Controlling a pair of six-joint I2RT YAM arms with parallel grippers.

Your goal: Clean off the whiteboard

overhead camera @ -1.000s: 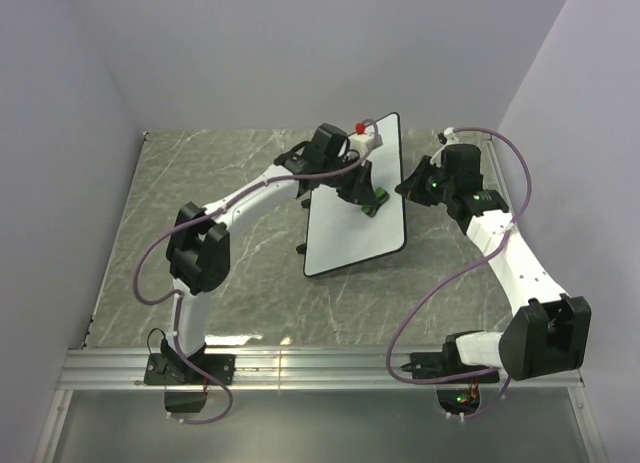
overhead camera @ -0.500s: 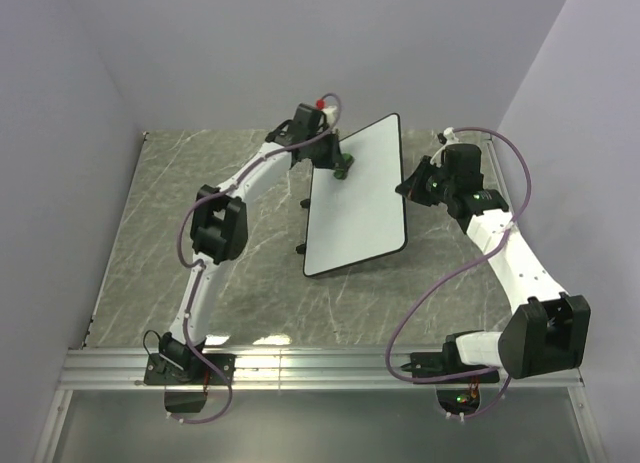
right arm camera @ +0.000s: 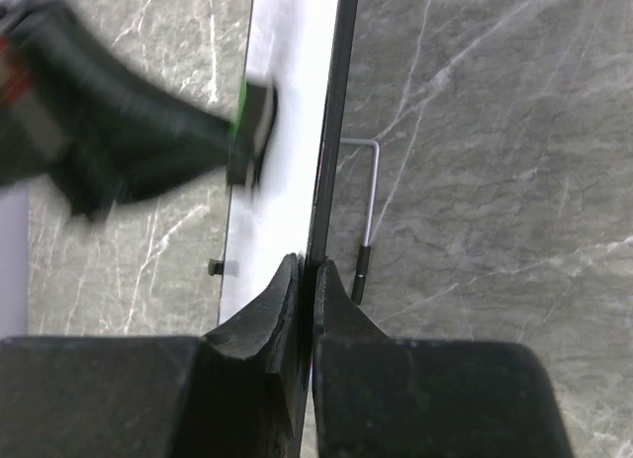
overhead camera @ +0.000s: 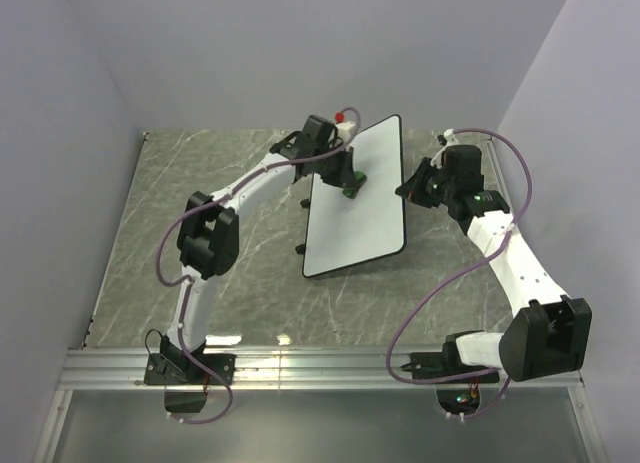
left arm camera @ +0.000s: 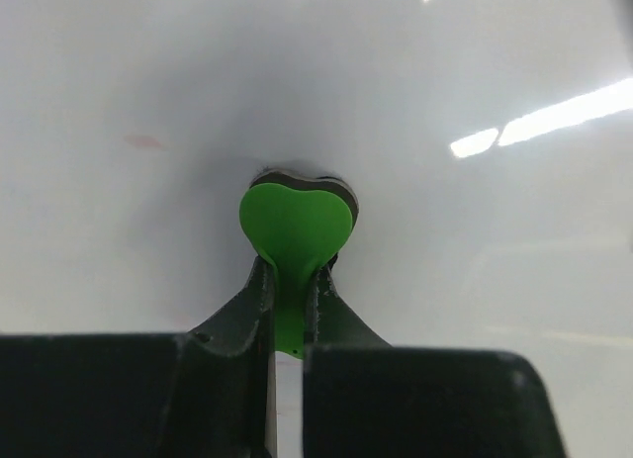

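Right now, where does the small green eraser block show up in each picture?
Top external: small green eraser block, upper centre.
Left wrist: eraser dead centre, pinched by the left hand.
Right wrist: eraser upper left of centre, blurred.
Shared landmark: the flat white black-rimmed whiteboard it rests against.

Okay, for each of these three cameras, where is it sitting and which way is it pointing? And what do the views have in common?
Top external: high behind the arm bases, looking down on the table and whiteboard; both arms show whole.
Left wrist: on the left arm, facing the whiteboard close up; the left gripper pinches a green eraser.
Right wrist: on the right arm, looking along the whiteboard's edge; the right gripper clamps that edge.
Shared: whiteboard and eraser appear in all three.
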